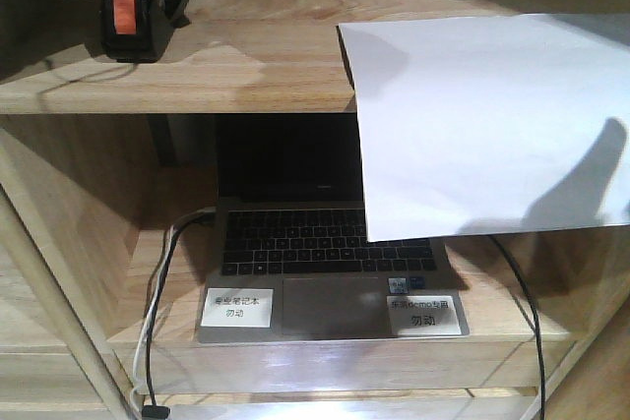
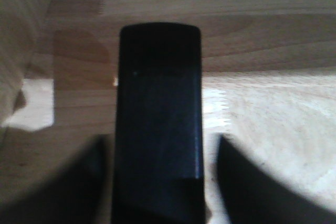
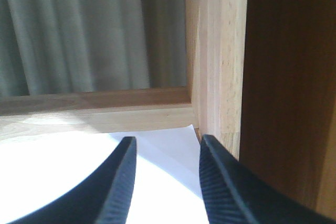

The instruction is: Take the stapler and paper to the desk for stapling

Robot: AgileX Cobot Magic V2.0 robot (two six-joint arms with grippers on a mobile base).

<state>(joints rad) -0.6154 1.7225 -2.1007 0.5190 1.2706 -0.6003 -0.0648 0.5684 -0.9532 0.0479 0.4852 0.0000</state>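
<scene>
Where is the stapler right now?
In the front view the stapler sits at the far left of the upper shelf, well left of the paper. The left wrist view shows it inside the open left gripper.

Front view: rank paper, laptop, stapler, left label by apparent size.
1. paper and laptop: near equal, and the paper covers part of the laptop, so unranked.
2. stapler and left label: too close to rank.

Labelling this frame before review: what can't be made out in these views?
Left wrist view: blur hides whether the left hand touches the stapler.
Front view: the paper covers part of the laptop screen; label print too small.
Right wrist view: unclear whether the right hand touches the paper.
</scene>
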